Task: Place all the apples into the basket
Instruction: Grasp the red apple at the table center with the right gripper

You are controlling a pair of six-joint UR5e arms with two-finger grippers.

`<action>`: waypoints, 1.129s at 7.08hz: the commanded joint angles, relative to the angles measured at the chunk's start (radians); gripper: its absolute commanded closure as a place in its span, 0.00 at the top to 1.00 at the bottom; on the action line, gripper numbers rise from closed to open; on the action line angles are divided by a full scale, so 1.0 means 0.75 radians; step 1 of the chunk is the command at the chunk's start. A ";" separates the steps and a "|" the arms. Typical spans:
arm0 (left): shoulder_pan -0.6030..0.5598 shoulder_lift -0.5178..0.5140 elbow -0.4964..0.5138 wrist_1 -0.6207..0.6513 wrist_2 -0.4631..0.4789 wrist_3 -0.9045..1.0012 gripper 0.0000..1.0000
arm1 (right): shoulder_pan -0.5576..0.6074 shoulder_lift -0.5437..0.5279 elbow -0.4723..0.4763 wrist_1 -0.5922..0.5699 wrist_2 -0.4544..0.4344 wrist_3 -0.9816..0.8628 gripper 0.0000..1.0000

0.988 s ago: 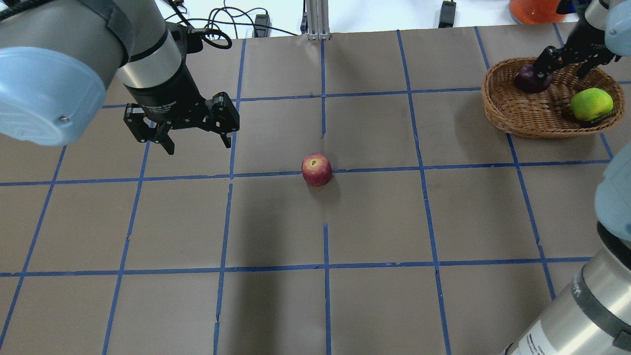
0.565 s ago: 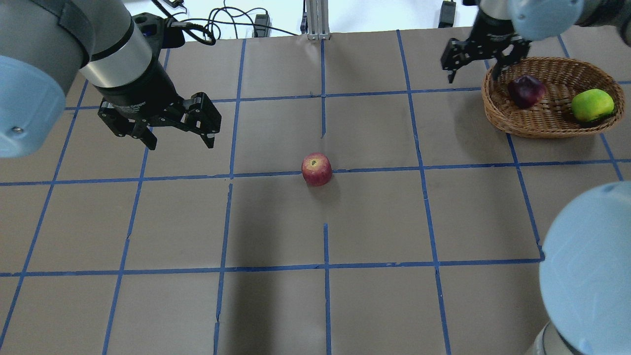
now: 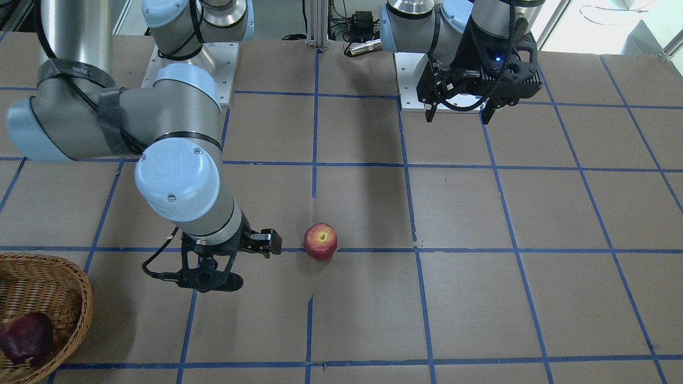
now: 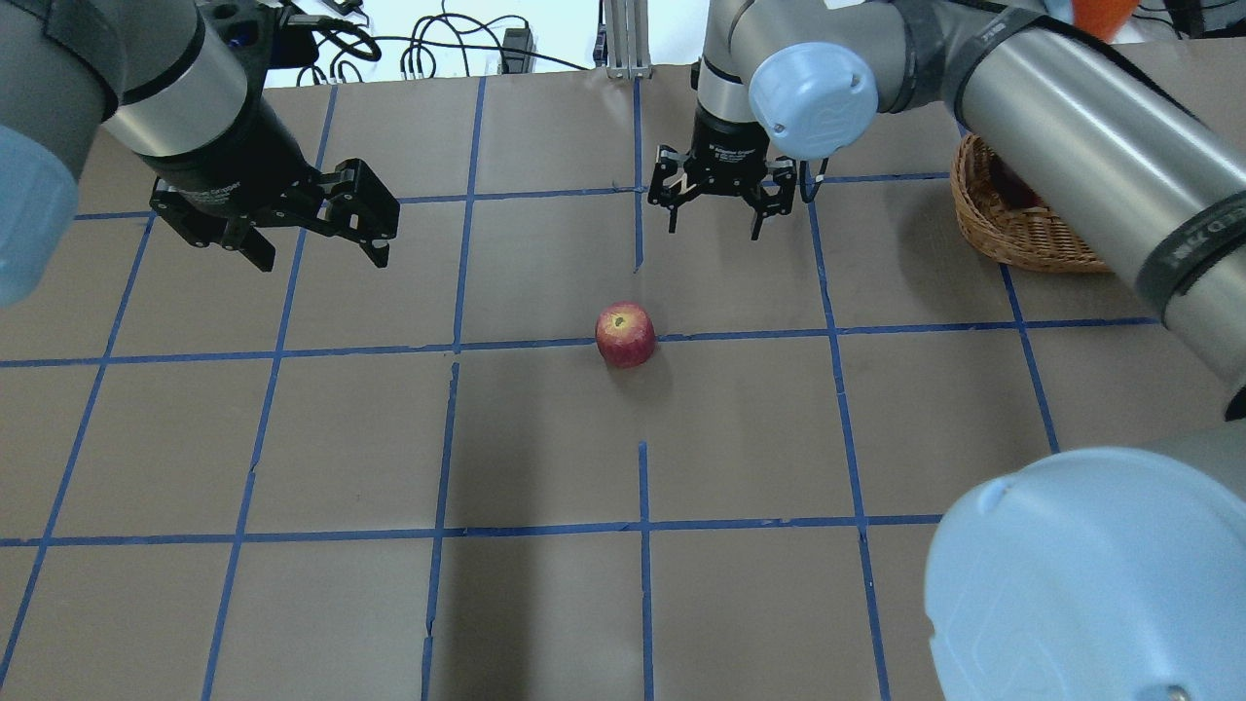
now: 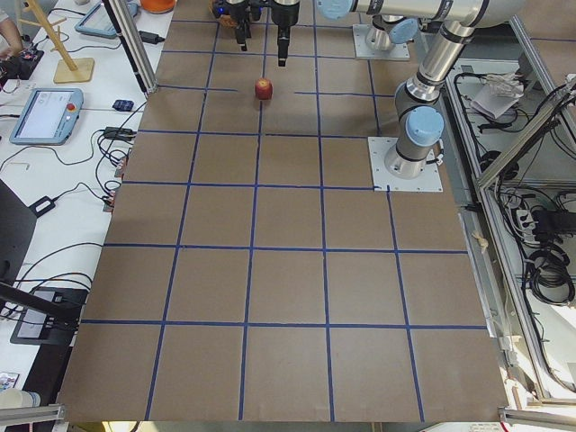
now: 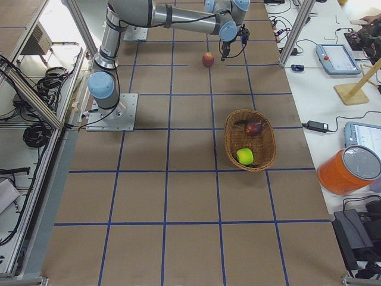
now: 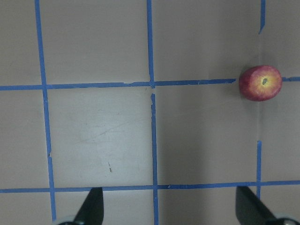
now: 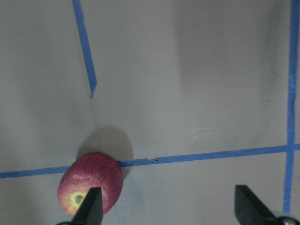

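Two of three are done: the dark purplish-red apple [image 6: 253, 127] and the bright green apple [image 6: 244, 156] lie in the tan woven wicker basket [image 6: 230, 143], well apart from each other. The light red round apple with a yellowish stem patch [image 4: 625, 334] sits stem-up on the brown paper-covered counter with a blue tape grid [image 4: 545, 438], on a tape line near the middle and well away from the basket. Step in hand, as I read it, is the pick of this last apple by the right arm [image 4: 1071, 127]. The right jaws stand wide apart w/ nothing btwn them. They hang above the counter near the apple, just past it on the far side and a bit toward the basket, not touching it. In the right wrist view the apple is low and to the left, under one fingertip [image 8: 91, 208], i.e. not centred. To do it well, shift the wrist until the apple sits midway btwn the two fingertips before going down. Coming down as is would prob. land a fingertip on top and knock it away (it's round, so it'll roll at a nudge). Keep the jaws fully apart on the way down, stop w/ the tips at the apple's widest part, and close gently and evenly. Lift clear, carry it over the rim, and let go low over a bare part of the weave, not onto the other two. The left arm [image 4: 185, 107] hovers off to its own side, left jaws apart and empty. It's best kept there, out of the way.
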 commanded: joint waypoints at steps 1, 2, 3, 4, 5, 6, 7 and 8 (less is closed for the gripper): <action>0.002 0.000 -0.002 0.000 -0.001 -0.001 1.00 | 0.090 0.068 -0.001 -0.055 0.029 0.068 1.00; 0.002 0.000 0.000 0.000 -0.009 -0.001 1.00 | 0.127 0.089 -0.001 -0.077 0.063 0.068 1.00; 0.006 0.000 -0.002 0.000 -0.001 -0.001 1.00 | 0.142 0.123 0.001 -0.084 0.098 0.074 1.00; 0.006 0.002 0.000 -0.002 0.003 -0.001 1.00 | 0.150 0.154 0.003 -0.084 0.094 0.080 1.00; 0.002 0.000 -0.002 -0.002 0.001 -0.001 1.00 | 0.160 0.179 0.003 -0.086 0.092 0.084 1.00; 0.006 0.000 -0.002 -0.002 0.003 -0.001 1.00 | 0.166 0.179 0.003 -0.084 0.076 0.086 1.00; 0.006 0.000 -0.002 -0.002 0.003 -0.001 1.00 | 0.168 0.181 0.005 -0.084 0.092 0.088 1.00; 0.006 0.000 -0.002 -0.004 0.003 -0.001 1.00 | 0.168 0.185 0.013 -0.080 0.094 0.082 1.00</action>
